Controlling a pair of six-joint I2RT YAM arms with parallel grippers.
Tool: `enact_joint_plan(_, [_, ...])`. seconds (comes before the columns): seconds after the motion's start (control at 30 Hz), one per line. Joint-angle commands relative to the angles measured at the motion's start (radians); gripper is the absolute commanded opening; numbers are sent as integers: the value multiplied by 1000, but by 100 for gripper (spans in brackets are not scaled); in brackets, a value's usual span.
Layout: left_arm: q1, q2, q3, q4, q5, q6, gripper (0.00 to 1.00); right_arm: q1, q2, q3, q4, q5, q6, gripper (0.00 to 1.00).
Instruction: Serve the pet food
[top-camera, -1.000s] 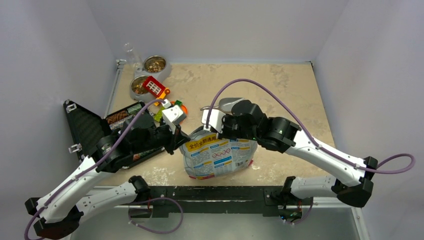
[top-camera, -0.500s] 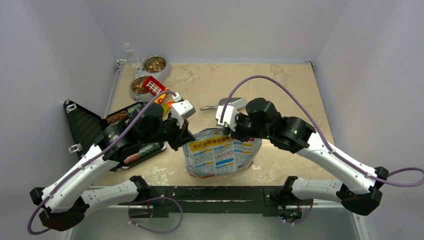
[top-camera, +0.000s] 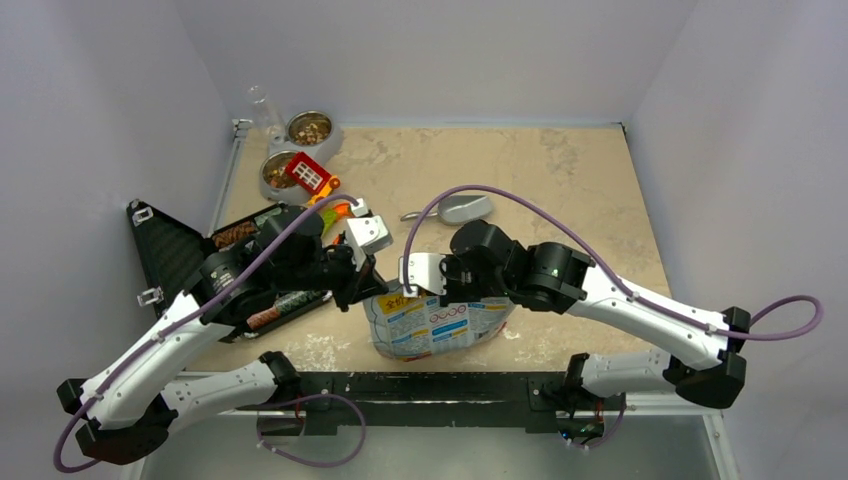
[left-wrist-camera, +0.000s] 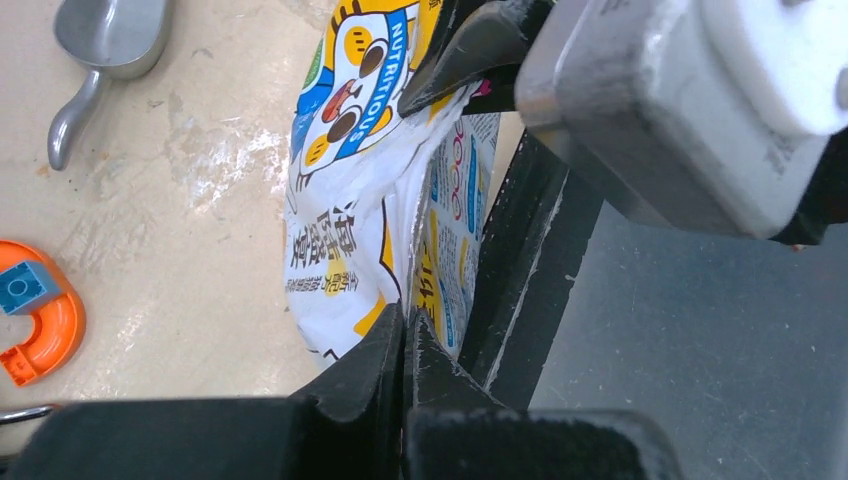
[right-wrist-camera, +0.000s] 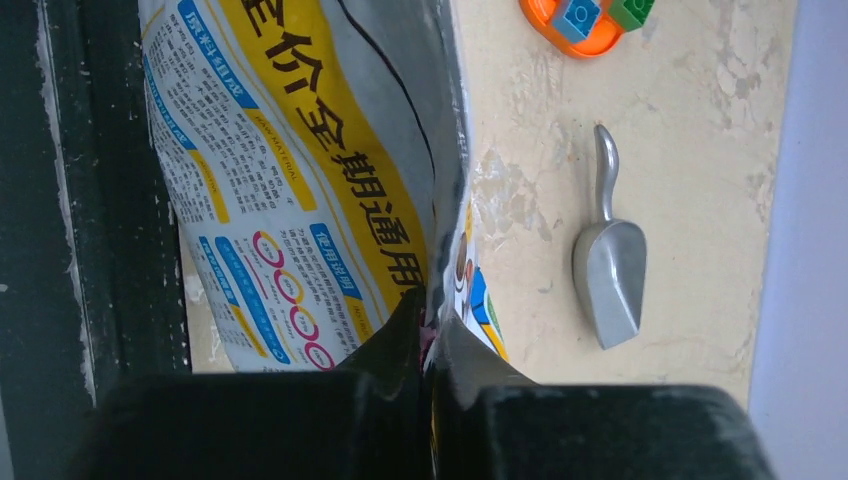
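A white, yellow and blue pet food bag (top-camera: 432, 322) stands near the table's front edge. My left gripper (top-camera: 366, 290) is shut on the bag's top left edge, as the left wrist view (left-wrist-camera: 408, 322) shows against the bag (left-wrist-camera: 345, 200). My right gripper (top-camera: 438, 292) is shut on the bag's top edge a little to the right; in its wrist view (right-wrist-camera: 428, 305) it pinches the seam of the bag (right-wrist-camera: 290, 190). Brown kibble (top-camera: 311, 128) lies in a steel bowl at the far left. The bag's contents are hidden.
A metal scoop (top-camera: 462, 209) lies on the table behind the bag. A second steel bowl (top-camera: 272, 180) has a red toy block (top-camera: 307, 174) beside it. A black tray (top-camera: 236, 234) holding brown pieces and an orange toy (left-wrist-camera: 40, 325) sit on the left.
My right gripper has moved down and nearer along the bag's top, close to the left gripper. The bag's top has sunk and narrowed. The left gripper has shifted slightly.
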Motion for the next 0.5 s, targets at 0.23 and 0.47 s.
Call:
enact_joint_plan(0.23, [-6, -47, 158, -60, -270, -497, 46, -12, -119, -42, 251, 368, -38, 0])
enact_joint_plan(0.47, [34, 267, 556, -624, -408, -1004, 49, -26, -95, -49, 484, 495, -64, 0])
